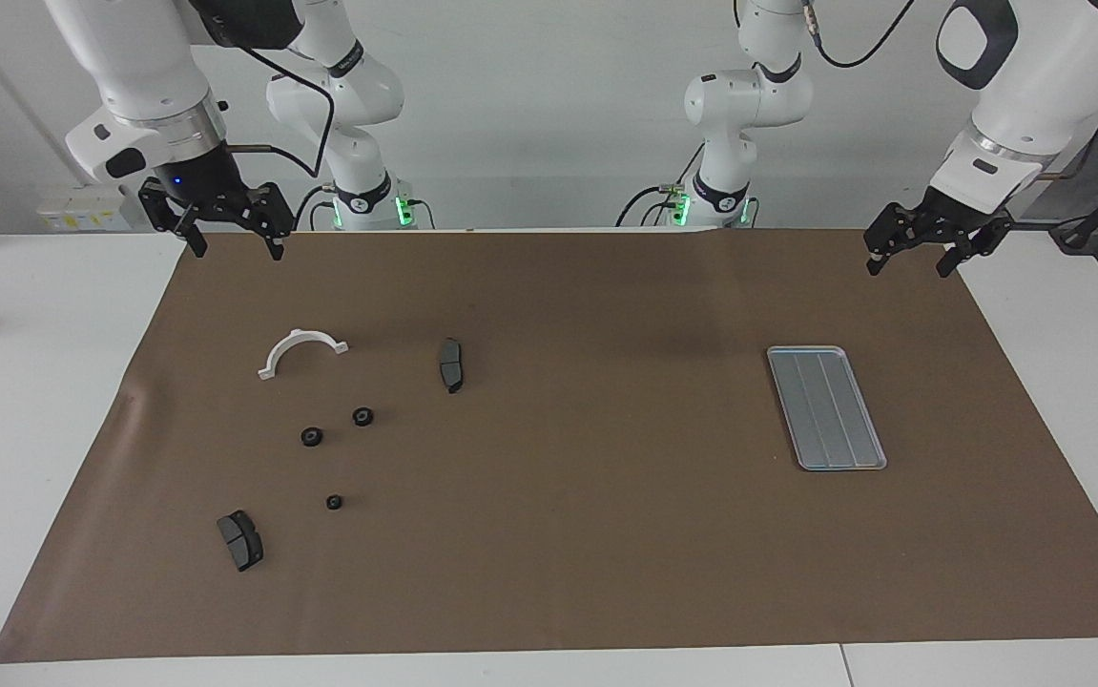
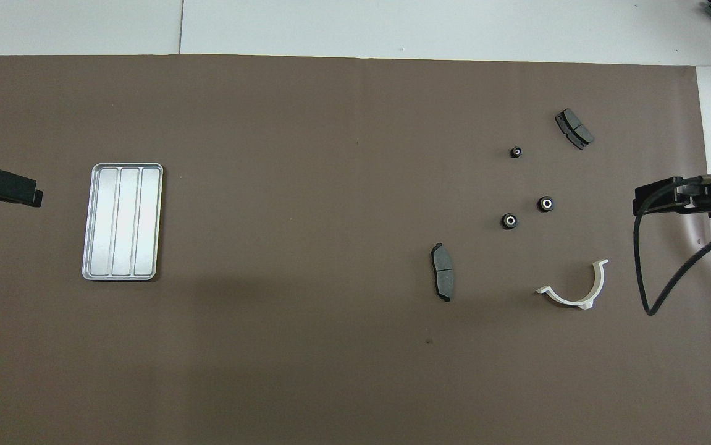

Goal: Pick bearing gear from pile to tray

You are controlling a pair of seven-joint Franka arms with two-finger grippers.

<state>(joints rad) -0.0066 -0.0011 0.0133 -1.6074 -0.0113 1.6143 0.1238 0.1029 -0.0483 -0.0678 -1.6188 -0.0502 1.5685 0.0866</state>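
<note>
In the facing view, three bearing gears lie in the left-centre of the frame: one (image 1: 363, 416) just below the white half-ring bracket (image 1: 301, 351), a second (image 1: 312, 437) beside it, and a smaller third (image 1: 334, 502) lower down. Each looks like a small, stiff, light black disc with a hole, probably smooth enough to skid on the brown mat (image 1: 558, 572); a pinch across the outer rim from straight above seems the safest hold. Two dark brake pads (image 1: 451, 364) (image 1: 239, 540) lie apart from them. The empty tray (image 1: 825, 407) sits right of centre. The right gripper (image 1: 233, 239) hangs raised at upper left, fingers apart, holding nothing. The left gripper (image 1: 911, 250) hangs at upper right, also spread and empty.

In the overhead view, the gears (image 2: 545, 203) (image 2: 509, 220) (image 2: 516, 152) cluster at right, pale centres showing, between a brake pad (image 2: 574, 128) above and the bracket (image 2: 577, 287) below. The tray (image 2: 123, 221) lies at left. The right gripper (image 2: 664, 198) juts in from the right edge and the left gripper (image 2: 12, 188) from the left edge, both clear of everything.
</note>
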